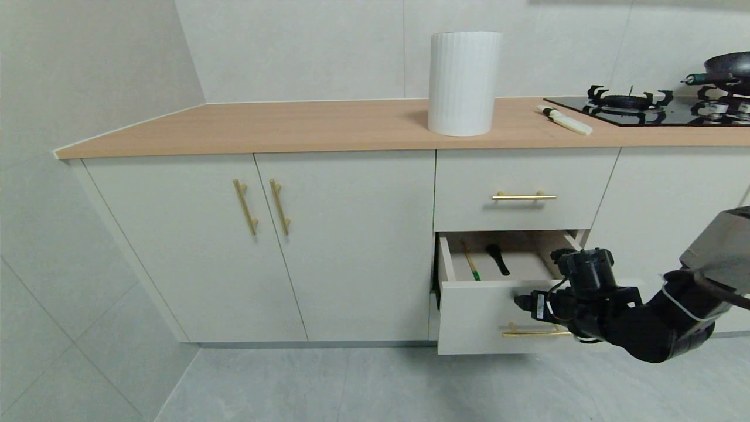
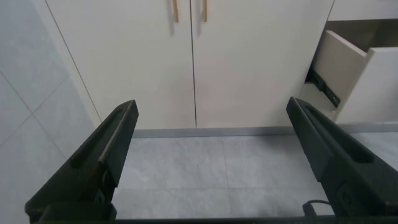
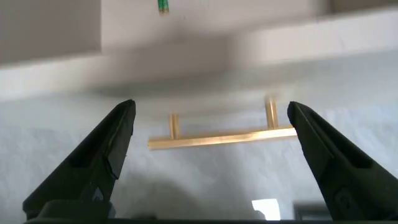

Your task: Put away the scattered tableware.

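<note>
The lower drawer [image 1: 486,313] under the counter stands pulled out. Inside it lie a pair of chopsticks with green ends [image 1: 470,261] and a black spoon [image 1: 498,259]. My right gripper [image 1: 523,302] is open just in front of the drawer front, slightly above its gold handle [image 1: 536,333]. In the right wrist view the gold handle [image 3: 224,138] sits between the spread fingers [image 3: 102,155] of the right gripper [image 3: 210,109], untouched, and a green chopstick end [image 3: 163,6] shows above. A cream utensil with a dark end [image 1: 563,119] lies on the wooden counter [image 1: 304,126]. My left gripper [image 2: 211,106] is open and empty, low before the cabinet doors [image 2: 186,56].
A tall white ribbed canister [image 1: 463,82] stands on the counter beside the utensil. A black gas hob [image 1: 644,108] with a pan [image 1: 729,64] is at the far right. The closed upper drawer [image 1: 524,190] is above the open one. Grey tiled floor [image 1: 351,387] lies in front.
</note>
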You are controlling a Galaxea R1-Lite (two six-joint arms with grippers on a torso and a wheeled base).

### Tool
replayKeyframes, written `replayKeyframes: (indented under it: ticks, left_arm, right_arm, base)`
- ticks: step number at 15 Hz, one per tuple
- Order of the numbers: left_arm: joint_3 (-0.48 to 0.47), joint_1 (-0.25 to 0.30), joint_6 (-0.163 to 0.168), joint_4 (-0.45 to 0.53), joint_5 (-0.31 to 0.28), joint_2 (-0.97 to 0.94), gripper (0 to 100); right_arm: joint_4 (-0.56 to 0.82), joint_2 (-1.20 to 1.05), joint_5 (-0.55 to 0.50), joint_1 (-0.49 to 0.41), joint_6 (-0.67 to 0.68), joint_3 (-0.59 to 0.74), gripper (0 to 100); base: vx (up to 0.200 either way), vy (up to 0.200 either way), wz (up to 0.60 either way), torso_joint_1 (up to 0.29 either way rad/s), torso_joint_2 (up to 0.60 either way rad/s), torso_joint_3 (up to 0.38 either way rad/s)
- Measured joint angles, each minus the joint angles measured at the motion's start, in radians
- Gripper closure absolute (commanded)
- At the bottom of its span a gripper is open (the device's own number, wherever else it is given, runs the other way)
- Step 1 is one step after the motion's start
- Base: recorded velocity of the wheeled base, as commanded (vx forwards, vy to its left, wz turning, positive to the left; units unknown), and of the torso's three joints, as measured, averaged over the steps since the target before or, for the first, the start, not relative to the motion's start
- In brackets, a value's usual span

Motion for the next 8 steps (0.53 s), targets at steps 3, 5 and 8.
replayKeyframes:
  ticks: [3,5,8]
  left_arm:
    - [0.000,0.001,0.000,0.000,0.000,0.000,0]
    - [0.000,0.000,0.000,0.000,0.000,0.000,0]
    - [0.000,0.001,0.000,0.000,0.000,0.000,0]
  right_arm:
    - [-0.096,0.086,-0.016,-0.018,0.004,-0.063,0]
    - [-0.148,0.132,-0.041,-0.019,0.003,-0.081,0]
    - [-0.163,0.177,-0.064,-0.032,0.036,-0.117,0]
  base:
    - [0.000,0.000,0.00,0.000,0.00,0.000]
    - [0.000,0.000,0.00,0.000,0.00,0.000]
    - [0.000,0.000,0.00,0.000,0.00,0.000]
